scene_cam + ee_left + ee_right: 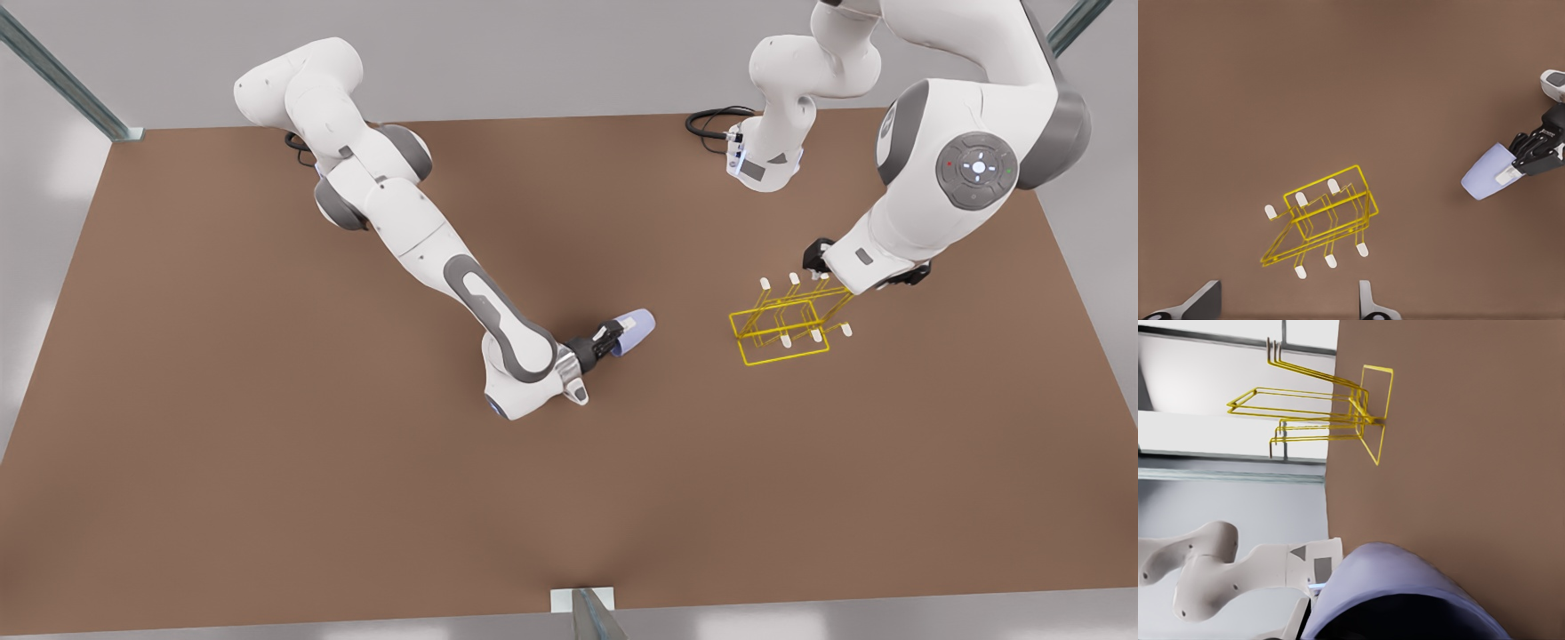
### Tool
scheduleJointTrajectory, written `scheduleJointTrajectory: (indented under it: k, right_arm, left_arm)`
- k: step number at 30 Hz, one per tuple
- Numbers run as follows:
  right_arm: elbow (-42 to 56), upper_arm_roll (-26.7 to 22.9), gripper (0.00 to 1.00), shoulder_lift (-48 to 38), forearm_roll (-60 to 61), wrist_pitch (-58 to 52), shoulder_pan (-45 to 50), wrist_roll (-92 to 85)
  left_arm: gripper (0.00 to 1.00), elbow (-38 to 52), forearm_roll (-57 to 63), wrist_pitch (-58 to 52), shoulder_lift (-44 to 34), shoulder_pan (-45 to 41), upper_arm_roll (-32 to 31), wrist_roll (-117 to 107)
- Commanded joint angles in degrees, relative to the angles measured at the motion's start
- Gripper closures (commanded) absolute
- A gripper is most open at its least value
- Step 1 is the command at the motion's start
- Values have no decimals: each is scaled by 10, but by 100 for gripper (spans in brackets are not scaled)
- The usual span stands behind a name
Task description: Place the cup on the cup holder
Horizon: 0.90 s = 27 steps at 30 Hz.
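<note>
No writing or brand marks could be read anywhere. The bench (267, 462) was a plain brown board with grey floor around it and metal struts at its corners. The right gripper (612, 339) was closed on the cup (635, 332), which was held on its side above the bench's middle, its lavender wall close under the right wrist camera (1405, 587). The cup holder (782, 324) stood well apart from the cup, nearer the bench edge on the front view's right, its white-capped prongs slanting upward. The left gripper (1288, 303) hovered above the cup holder (1321, 217), fingers spread wide and holding nothing. The cup (1488, 177) was off to one side.
</note>
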Motion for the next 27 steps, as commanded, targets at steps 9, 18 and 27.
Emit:
scheduleJointTrajectory:
  k: [9, 18, 27]
  right_arm:
    - [-1, -8, 0, 3, -11, 11, -4, -65]
    - [-23, -22, 0, -110, -235, -47, -139, -10]
    - [-125, -43, 0, -521, -796, -269, -271, 317]
  left_arm:
    - [0, 0, 0, 0, 2, 0, 0, 0]
    - [0, 4, 1, 16, 40, -111, -1, -5]
    - [0, -93, -86, 337, 216, -288, 1, 146]
